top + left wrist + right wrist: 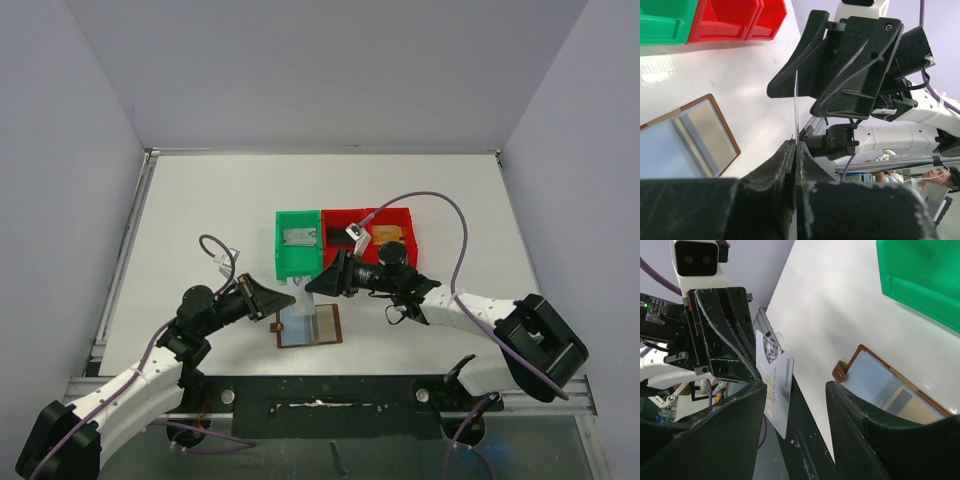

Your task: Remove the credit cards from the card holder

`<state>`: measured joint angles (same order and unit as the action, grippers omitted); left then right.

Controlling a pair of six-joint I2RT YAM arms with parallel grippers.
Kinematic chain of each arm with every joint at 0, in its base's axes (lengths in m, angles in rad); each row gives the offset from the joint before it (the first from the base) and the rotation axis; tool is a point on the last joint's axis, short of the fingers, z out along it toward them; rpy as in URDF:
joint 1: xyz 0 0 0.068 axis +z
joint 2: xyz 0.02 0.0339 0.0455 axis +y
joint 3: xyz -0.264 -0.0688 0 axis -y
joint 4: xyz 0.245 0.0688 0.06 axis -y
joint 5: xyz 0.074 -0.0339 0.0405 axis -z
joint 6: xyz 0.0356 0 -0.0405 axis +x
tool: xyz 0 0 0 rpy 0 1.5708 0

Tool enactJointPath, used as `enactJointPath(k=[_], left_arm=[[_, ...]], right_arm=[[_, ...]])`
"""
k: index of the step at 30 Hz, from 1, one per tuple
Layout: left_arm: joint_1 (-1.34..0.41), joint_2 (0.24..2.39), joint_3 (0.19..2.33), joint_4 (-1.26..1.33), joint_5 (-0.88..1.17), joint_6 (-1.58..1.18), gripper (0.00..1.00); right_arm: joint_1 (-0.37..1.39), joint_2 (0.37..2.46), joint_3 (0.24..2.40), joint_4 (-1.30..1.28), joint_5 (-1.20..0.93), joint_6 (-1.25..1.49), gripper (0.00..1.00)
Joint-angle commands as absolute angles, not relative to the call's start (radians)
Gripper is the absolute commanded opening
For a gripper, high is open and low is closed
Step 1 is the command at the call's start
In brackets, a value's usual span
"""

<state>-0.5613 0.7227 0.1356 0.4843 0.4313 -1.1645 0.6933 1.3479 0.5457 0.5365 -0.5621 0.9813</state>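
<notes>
- Lower middle of the overhead view: the left gripper is clamped on a thin grey-white plastic credit card, holding it up off the table, looks like a handoff.
- The right gripper is spread open around that card, not pinching it.
- The brown leather folding card holder lies open flat on the table just below them.

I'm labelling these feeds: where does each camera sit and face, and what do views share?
Top external: above and behind, looking down on the white table; left arm, right arm show.
Left wrist: faces the right gripper; own left gripper pinches a thin white plastic card.
Right wrist: faces back at the left gripper; own open fingers show.
Shared: that card and the open brown leather wallet.
</notes>
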Motion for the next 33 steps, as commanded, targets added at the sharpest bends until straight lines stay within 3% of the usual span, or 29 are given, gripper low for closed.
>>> enactJointPath(k=[1,4,8,14,17,22,28,30,31,33], left_arm=[[-0.548,0.708,0.183,0.577,0.499,-1.177,0.00],[-0.546,0.699,0.181,0.577,0.501,-1.180,0.00],[-0.541,0.693,0.173,0.595,0.504,-1.197,0.00],[-0.536,0.703,0.156,0.662,0.510,-1.233,0.00],[-0.527,0.697,0.158,0.660,0.508,-1.236,0.00],[-0.512,0.690,0.158,0.659,0.510,-1.244,0.00],[-0.500,0.703,0.171,0.689,0.495,-1.258,0.00],[-0.496,0.708,0.192,0.654,0.495,-1.240,0.00],[-0.493,0.711,0.210,0.609,0.499,-1.219,0.04],[-0.489,0.702,0.255,0.478,0.495,-1.160,0.24]], right_arm=[[0.692,1.363,0.590,0.638,-0.622,1.003,0.50],[0.692,1.377,0.588,0.698,-0.669,1.029,0.35],[0.692,1.405,0.569,0.833,-0.758,1.094,0.26],[0.692,1.454,0.557,0.998,-0.824,1.195,0.19],[0.691,1.454,0.553,0.998,-0.824,1.194,0.12],[0.692,1.441,0.550,0.983,-0.823,1.187,0.14],[0.691,1.437,0.573,0.991,-0.850,1.223,0.00],[0.688,1.417,0.591,0.926,-0.837,1.193,0.00],[0.685,1.405,0.600,0.868,-0.828,1.158,0.00],[0.679,1.376,0.648,0.699,-0.790,1.061,0.00]])
